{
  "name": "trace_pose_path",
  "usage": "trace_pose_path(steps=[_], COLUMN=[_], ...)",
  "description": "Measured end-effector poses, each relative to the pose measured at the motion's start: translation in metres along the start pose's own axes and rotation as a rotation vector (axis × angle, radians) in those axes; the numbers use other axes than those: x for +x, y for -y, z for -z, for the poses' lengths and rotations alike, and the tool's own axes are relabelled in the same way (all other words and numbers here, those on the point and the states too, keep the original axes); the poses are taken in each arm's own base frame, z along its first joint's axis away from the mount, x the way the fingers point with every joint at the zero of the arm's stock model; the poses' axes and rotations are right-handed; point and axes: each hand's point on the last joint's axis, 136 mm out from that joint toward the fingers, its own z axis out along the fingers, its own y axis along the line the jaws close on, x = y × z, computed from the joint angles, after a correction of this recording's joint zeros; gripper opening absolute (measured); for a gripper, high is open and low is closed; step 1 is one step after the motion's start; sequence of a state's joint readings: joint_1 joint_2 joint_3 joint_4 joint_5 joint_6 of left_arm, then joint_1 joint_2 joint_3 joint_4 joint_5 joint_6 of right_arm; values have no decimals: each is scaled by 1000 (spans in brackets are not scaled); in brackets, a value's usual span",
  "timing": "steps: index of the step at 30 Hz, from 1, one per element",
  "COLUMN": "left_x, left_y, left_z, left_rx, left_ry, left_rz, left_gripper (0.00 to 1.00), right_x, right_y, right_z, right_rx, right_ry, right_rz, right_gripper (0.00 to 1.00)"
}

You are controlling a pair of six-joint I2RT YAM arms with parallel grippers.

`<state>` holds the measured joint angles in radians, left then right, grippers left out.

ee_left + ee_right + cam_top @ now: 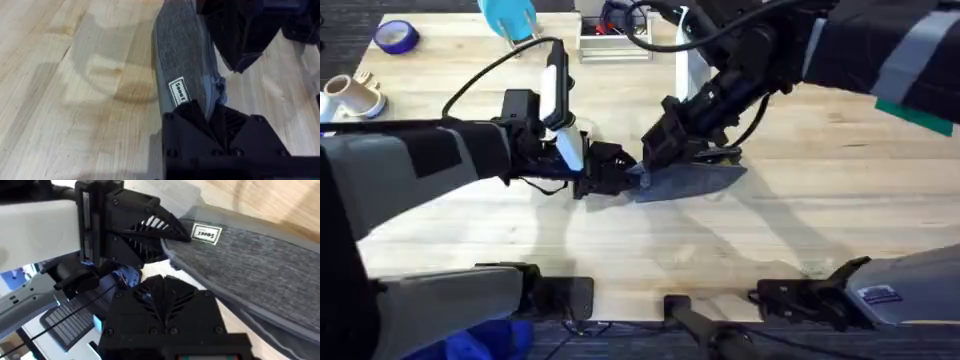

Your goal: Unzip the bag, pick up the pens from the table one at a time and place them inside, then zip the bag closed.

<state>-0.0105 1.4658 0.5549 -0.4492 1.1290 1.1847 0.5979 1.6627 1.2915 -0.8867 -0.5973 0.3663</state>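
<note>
Overhead: we see the grey pencil pouch point(688, 182) lying mid-table point(820, 210), the left claw point(610, 170) and right claw point(665, 140) at its left end.
Left wrist: we see the left claw point(212, 112) clamped on the pouch's end beside its white label point(180, 92).
Right wrist: we see the right claw shut.

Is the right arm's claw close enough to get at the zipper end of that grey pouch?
Probably yes: the right gripper sits at the pouch end that the left gripper pinches, nothing between.
</note>
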Motion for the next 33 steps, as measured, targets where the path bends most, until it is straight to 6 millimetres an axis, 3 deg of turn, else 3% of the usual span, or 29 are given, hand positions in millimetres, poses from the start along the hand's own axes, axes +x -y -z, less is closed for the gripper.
trace_pose_path(steps=[29,33], left_x=[0,0], left_y=[0,0], left_z=[0,0], left_rx=[0,0], left_ry=[0,0], left_rz=[0,0], left_gripper=[43,43], right_x=[3,7], right_y=[-6,0], right_z=[2,8], right_rx=[-51,-63], right_ry=[-18,-40], right_rz=[48,19], right_gripper=[30,31])
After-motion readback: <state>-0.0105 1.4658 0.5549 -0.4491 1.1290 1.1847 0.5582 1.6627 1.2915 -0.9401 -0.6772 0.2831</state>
